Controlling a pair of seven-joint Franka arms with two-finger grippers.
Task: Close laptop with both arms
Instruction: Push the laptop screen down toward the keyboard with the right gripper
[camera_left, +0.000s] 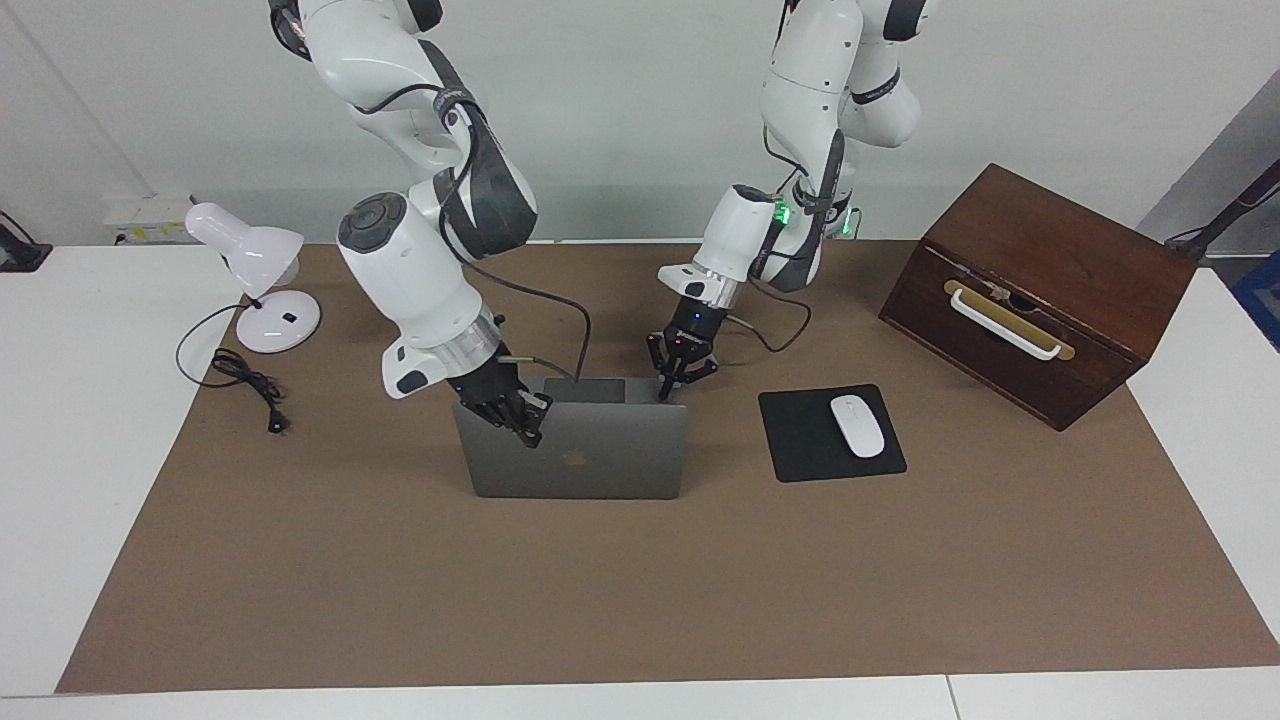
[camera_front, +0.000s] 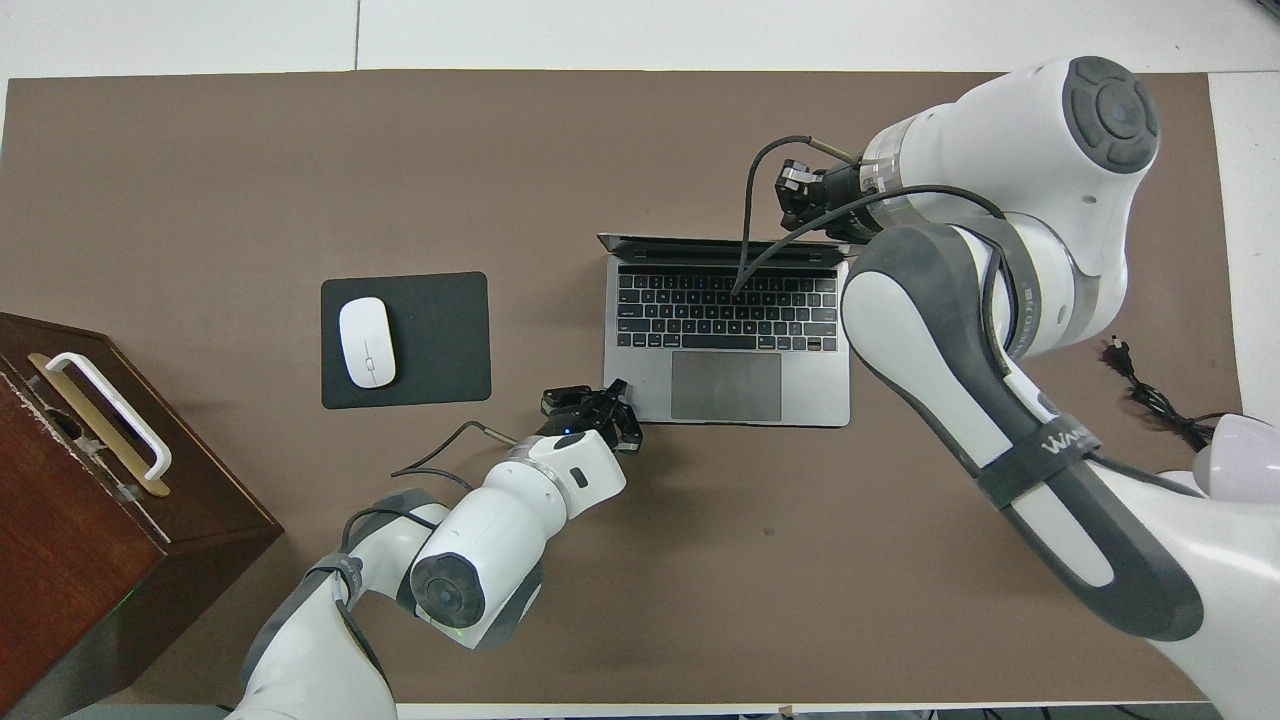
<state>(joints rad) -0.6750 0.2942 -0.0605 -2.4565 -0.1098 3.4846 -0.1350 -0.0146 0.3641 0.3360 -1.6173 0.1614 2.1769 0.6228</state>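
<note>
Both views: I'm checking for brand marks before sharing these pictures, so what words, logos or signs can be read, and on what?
"WA...", cut off by the arm's curve: grey band on the right arm.
Apple logo, no words: lid of the laptop.
Keyboard legends: too small to read.
Mouse, mouse pad, lamp, wooden box: no text visible.

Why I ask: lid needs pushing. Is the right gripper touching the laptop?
Cannot tell: facing view, right gripper overlaps the laptop corner; contact unclear.
</note>
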